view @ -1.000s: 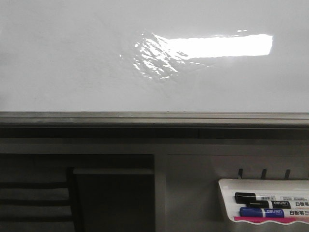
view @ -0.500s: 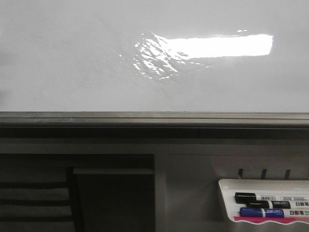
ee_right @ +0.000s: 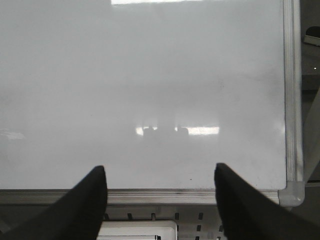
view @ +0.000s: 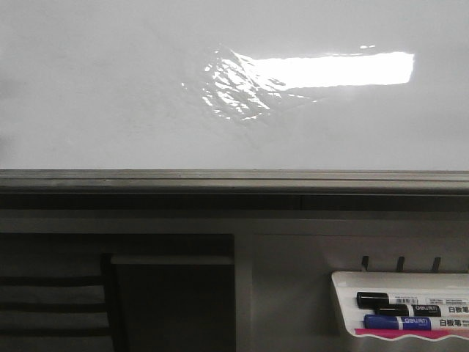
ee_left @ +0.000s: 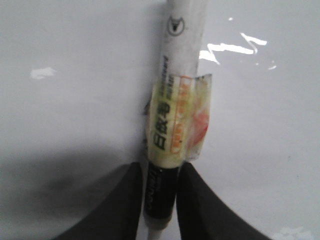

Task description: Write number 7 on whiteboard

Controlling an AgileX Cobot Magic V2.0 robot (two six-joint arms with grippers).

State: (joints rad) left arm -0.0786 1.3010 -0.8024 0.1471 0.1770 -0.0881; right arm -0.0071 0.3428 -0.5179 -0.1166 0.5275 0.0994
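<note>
The whiteboard (view: 110, 88) fills the upper half of the front view, glossy with a bright glare patch (view: 330, 70); its grey frame rail (view: 234, 180) runs below. No number 7 shows on it in any view. Neither gripper is in the front view. In the left wrist view my left gripper (ee_left: 159, 172) is shut on a white marker (ee_left: 172, 115) with a yellow label and black band, pointed at the board (ee_left: 65, 60); its tip is out of view. My right gripper (ee_right: 160, 172) is open and empty over the board's (ee_right: 150, 75) lower edge.
A white marker tray (view: 399, 312) hangs below the rail at the lower right, holding a black marker (view: 396, 300) and a blue marker (view: 399, 322). It also shows in the right wrist view (ee_right: 137, 230). The board's right frame and corner (ee_right: 292, 190) are near the right gripper.
</note>
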